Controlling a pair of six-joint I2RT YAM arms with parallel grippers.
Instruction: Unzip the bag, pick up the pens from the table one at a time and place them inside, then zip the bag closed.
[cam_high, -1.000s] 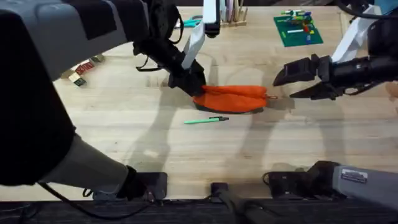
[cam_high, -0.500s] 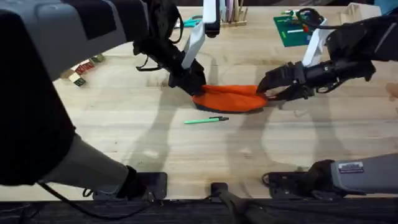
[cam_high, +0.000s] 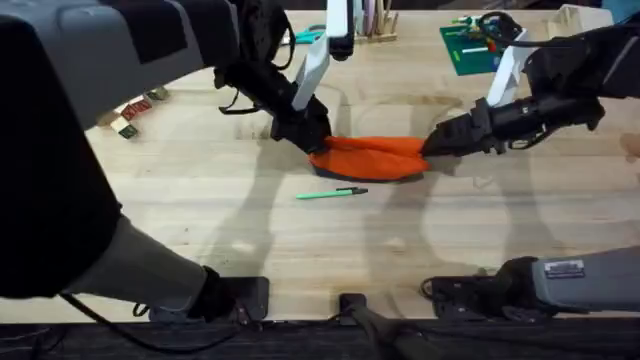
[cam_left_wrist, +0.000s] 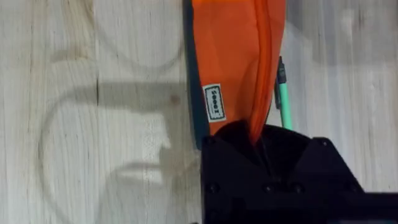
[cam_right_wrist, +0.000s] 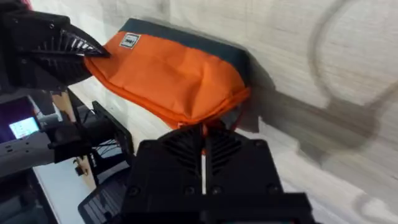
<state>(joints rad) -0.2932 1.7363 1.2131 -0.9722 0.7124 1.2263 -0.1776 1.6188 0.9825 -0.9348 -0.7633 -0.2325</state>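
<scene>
Zipper pull hidden behind right pincer (cam_right_wrist: 202, 144); bag (cam_left_wrist: 233, 59) wholly in picture, its end covered by left pincer (cam_left_wrist: 258, 146); pen (cam_left_wrist: 283, 102) fully visible in front of bag.

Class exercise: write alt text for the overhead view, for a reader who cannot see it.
Two robot arms grip an orange bag by its ends on a light wooden table: the left gripper at its left end, the right gripper at its right end. A green pen lies just in front of the bag.
</scene>
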